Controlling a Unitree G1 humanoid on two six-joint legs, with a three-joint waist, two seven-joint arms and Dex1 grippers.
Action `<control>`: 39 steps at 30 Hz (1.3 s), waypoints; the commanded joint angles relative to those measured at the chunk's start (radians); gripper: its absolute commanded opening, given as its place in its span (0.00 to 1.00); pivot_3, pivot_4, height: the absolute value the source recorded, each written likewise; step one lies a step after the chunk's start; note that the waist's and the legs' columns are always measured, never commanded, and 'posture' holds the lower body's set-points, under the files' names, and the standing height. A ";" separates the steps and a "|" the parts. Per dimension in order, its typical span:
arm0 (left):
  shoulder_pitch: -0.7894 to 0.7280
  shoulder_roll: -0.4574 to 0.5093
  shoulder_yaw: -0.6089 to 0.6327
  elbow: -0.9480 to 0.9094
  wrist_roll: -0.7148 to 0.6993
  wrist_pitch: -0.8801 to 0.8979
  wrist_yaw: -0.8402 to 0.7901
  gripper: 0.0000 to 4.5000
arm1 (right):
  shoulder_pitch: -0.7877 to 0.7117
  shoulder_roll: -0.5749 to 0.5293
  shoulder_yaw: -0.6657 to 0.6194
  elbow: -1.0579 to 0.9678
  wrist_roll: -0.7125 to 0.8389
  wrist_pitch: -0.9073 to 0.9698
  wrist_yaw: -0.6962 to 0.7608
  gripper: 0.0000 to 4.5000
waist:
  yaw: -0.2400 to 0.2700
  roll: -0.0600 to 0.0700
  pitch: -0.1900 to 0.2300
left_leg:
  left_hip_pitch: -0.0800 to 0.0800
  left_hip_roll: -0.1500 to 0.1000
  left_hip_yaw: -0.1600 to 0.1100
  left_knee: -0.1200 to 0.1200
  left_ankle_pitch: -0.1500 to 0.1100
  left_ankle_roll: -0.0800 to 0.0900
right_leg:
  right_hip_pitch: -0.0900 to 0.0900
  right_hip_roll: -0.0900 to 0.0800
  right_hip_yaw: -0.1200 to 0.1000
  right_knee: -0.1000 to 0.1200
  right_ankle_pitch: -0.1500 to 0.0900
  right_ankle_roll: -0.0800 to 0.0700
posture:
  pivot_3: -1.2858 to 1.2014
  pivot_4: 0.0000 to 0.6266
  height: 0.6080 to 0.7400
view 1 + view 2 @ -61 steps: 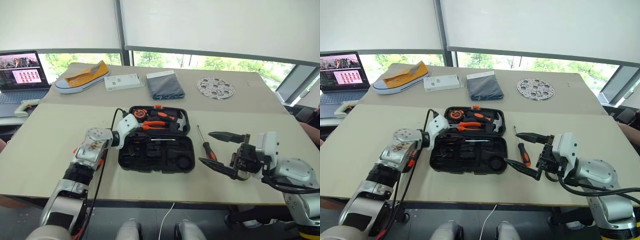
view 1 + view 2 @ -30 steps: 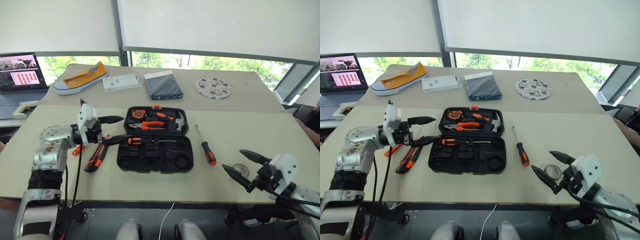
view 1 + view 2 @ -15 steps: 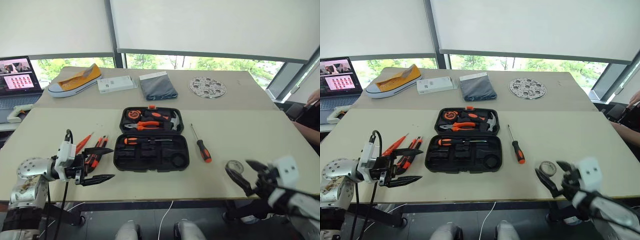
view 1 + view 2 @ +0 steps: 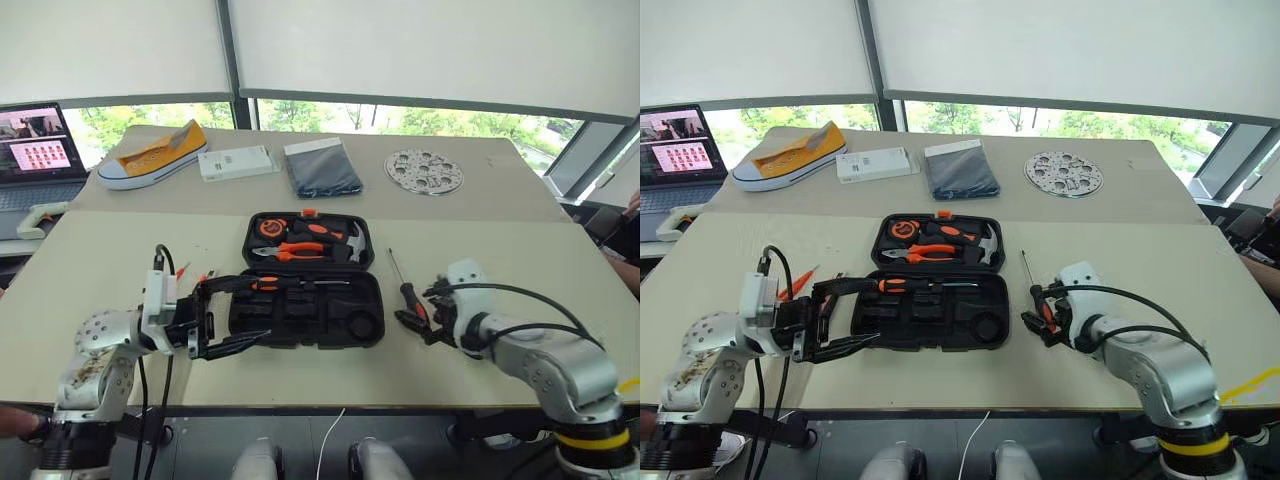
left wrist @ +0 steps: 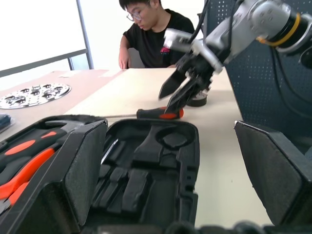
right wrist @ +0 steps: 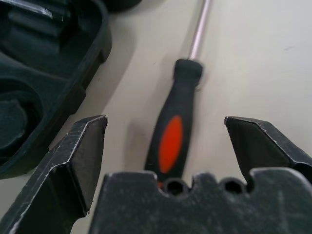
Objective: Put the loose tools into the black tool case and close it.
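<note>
Since a second ago my right gripper [image 6: 165, 146] has swung in from the table's near edge to hang over the screwdriver [image 6: 171, 134], which lies on the table just right of the open black tool case [image 4: 305, 310]. Its fingers stand spread, one on each side of the handle, touching nothing. My left gripper [image 4: 225, 318] has moved in to the case's left edge, spread and empty. I judge I'm starting the pick of this screwdriver. Next I should lower, close squarely on the handle, then carry it to a free recess.
</note>
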 commanded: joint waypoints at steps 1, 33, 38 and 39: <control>0.018 0.011 -0.001 -0.033 0.005 -0.010 0.003 1.00 | -0.013 0.040 -0.013 0.018 -0.058 0.014 -0.060 0.71 | -0.001 0.000 0.000 | 0.000 0.000 0.000 0.000 0.000 0.000 | 0.000 0.000 0.000 0.000 0.000 0.000 | 0.52 0.24 1.00; 0.227 0.020 0.188 0.007 0.077 -0.093 0.229 1.00 | -0.547 0.039 0.471 0.591 -0.525 -0.860 0.861 0.23 | -0.004 0.002 0.003 | 0.001 0.006 0.003 -0.002 0.002 -0.004 | -0.007 0.006 0.000 0.005 0.001 -0.009 | 0.52 0.24 1.00; 0.229 0.014 0.174 0.001 0.078 -0.094 0.235 1.00 | -0.544 0.006 0.489 0.607 -0.573 -0.895 0.916 0.23 | -0.003 0.002 0.003 | -0.005 0.003 0.005 -0.001 0.002 -0.004 | -0.012 0.001 0.000 0.004 0.003 -0.006 | 0.52 0.24 1.00; 0.229 0.012 0.168 -0.001 0.080 -0.094 0.234 1.00 | -0.543 -0.007 0.493 0.611 -0.583 -0.914 0.931 0.23 | -0.003 0.002 0.003 | -0.005 0.003 0.005 -0.001 0.002 -0.004 | -0.011 0.001 0.000 0.004 0.003 -0.006 | 0.52 0.24 1.00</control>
